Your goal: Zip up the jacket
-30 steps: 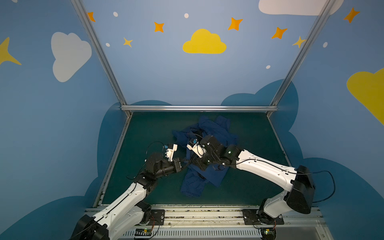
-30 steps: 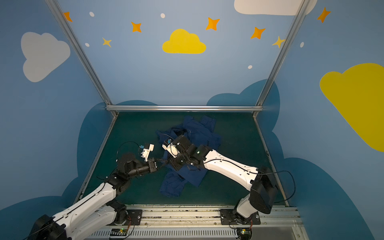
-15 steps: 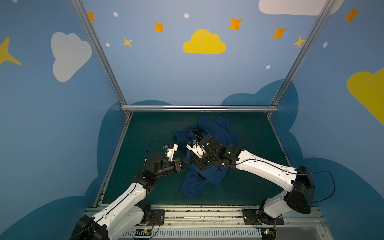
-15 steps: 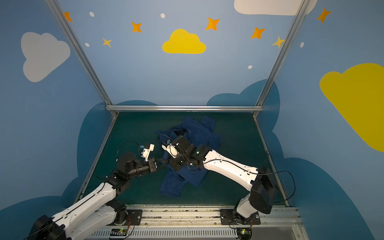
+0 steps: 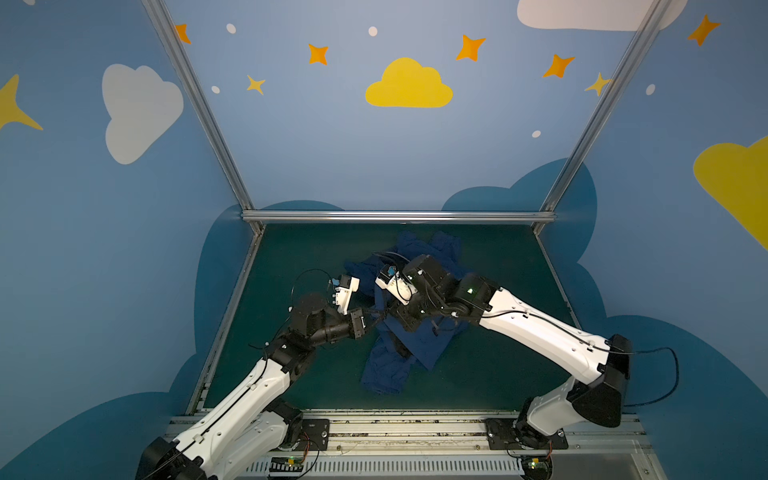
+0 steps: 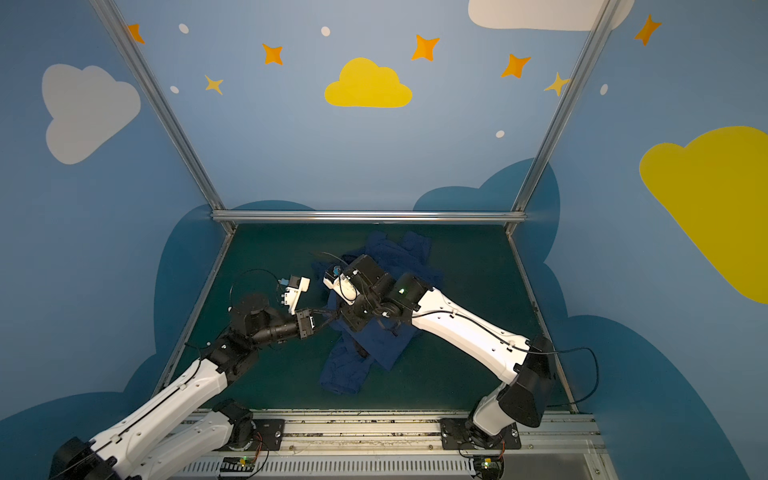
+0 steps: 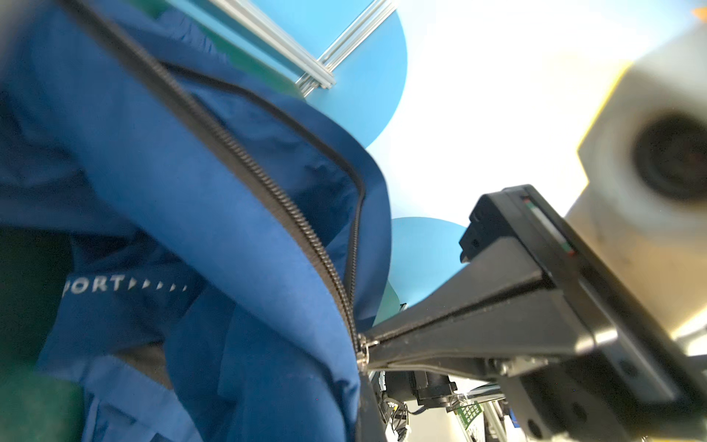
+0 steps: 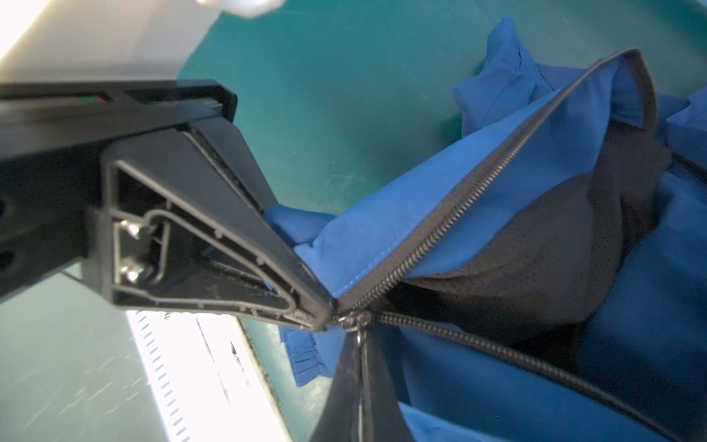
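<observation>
The navy jacket (image 5: 419,345) (image 6: 374,345) lies crumpled in the middle of the green mat. My two grippers meet at its front edge. The left gripper (image 5: 379,323) (image 6: 330,319) (image 7: 363,382) is shut on the fabric at the low end of the zipper. The right gripper (image 5: 390,316) (image 6: 340,316) (image 8: 359,340) is shut on the pull tab of the slider (image 8: 354,319) (image 7: 361,346). Above the slider the two toothed rows (image 8: 451,214) spread apart in a V, showing the black mesh lining (image 8: 535,248). White "SPORT" lettering (image 7: 99,285) shows near the hem.
The green mat (image 5: 299,270) is fenced by aluminium rails at the back (image 5: 399,216) and along both sides. A sleeve end (image 5: 382,374) trails toward the front rail (image 5: 395,415). Both arms reach in from the front corners.
The right gripper's jaws have closed at the slider. Both arms stay almost where they were, and the jacket's front has shifted a little with the grippers.
</observation>
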Controlling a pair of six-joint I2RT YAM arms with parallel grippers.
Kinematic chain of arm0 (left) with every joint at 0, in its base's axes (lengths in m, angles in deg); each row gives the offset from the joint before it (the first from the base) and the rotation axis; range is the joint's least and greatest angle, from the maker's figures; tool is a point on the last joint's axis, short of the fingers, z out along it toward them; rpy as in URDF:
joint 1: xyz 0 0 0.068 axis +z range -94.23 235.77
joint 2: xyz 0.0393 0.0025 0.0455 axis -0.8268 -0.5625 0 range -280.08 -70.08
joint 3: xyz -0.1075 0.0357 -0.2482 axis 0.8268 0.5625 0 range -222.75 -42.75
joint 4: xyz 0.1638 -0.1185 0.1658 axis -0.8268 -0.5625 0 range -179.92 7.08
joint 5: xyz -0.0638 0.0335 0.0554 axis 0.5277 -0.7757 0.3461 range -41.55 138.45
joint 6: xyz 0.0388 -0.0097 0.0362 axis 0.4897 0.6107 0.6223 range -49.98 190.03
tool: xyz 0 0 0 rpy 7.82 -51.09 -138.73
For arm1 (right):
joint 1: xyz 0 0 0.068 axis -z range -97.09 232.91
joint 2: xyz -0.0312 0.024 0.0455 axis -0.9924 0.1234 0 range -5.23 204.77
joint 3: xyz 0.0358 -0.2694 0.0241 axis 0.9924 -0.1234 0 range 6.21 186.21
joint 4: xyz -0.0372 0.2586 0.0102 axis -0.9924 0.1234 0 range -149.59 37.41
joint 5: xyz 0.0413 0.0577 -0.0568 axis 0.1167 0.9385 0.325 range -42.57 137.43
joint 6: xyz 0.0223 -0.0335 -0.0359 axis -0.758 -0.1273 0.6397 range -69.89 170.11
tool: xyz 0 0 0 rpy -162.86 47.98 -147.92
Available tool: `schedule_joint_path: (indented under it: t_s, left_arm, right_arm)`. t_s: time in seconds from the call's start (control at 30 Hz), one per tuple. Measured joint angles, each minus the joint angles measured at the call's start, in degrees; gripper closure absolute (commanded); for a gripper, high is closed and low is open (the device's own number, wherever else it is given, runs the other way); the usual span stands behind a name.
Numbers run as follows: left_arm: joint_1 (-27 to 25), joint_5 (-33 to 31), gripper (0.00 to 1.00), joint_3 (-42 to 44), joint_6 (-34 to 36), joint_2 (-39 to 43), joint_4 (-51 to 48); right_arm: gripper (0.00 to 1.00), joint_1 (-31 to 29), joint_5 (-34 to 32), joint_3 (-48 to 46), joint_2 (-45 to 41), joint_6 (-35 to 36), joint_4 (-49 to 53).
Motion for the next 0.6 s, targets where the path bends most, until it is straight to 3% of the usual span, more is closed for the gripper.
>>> schedule_joint_path:
  t_s: [0.33,0.47,0.6]
  left_arm:
    - [-0.6,1.5,0.97,-1.6,-2.3,-0.5,3.3]
    - [-0.9,3.8,0.97,-2.4,-4.0,-4.7,5.3]
    - [-1.5,2.0,0.97,-5.8,-1.5,-5.7,-1.0]
  right_arm:
    - [1.00,3.5,6.8,5.7,0.0,2.2,6.3]
    - [1.00,3.3,3.1,5.6,0.0,4.1,8.4]
    - [1.00,2.4,-1.2,8.1,2.1,7.0,10.8]
